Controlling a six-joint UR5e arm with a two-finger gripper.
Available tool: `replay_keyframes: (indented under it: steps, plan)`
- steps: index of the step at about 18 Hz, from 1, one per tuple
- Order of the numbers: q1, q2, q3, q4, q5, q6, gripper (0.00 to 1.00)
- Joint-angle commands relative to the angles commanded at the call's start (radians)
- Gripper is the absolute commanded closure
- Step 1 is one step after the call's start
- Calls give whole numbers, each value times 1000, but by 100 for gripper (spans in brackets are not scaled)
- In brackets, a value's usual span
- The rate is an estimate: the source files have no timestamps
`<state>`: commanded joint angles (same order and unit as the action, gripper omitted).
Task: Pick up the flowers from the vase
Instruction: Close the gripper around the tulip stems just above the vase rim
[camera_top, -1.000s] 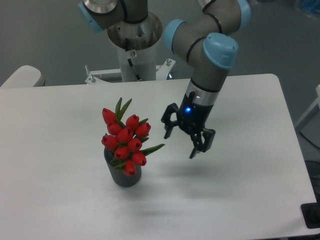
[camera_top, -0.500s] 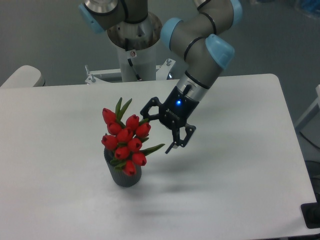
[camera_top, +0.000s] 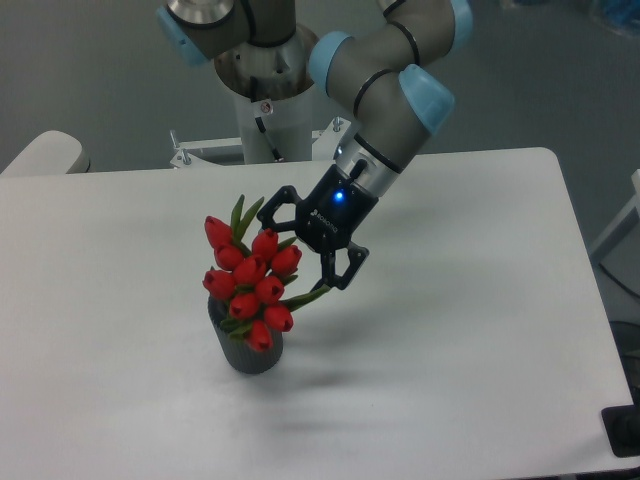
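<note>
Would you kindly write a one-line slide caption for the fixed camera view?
Open gripper reaching the red tulip flowers standing in the dark grey vase on the white table.

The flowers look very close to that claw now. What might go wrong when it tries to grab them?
The gripper is open and coming at the flowers from the side, level with the red buds, so closing there could crush buds or grip only a leaf. The vase is small and the bunch rises well above it, so a sideways nudge might tip it over. If the stems catch in the mouth, the vase could lift along with them.
</note>
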<state>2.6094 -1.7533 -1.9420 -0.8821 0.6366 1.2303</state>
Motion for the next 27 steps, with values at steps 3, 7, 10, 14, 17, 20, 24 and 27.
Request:
replay_keyframes:
  steps: [3, 7, 10, 14, 17, 20, 24, 27]
  plan:
    - [-18, -9, 2, 37, -11, 0, 0]
    - [-43, -20, -6, 60, -11, 0, 0]
    - [-45, -23, -9, 60, -11, 0, 0]
    - [-54, -38, -2, 66, -11, 2, 0]
    - [-58, -45, 3, 69, -20, 2, 0]
    - [-57, -48, 2, 69, -66, 2, 0]
    - [-58, -54, -6, 71, -87, 14, 0]
    - [-57, -54, -11, 71, -87, 28, 0]
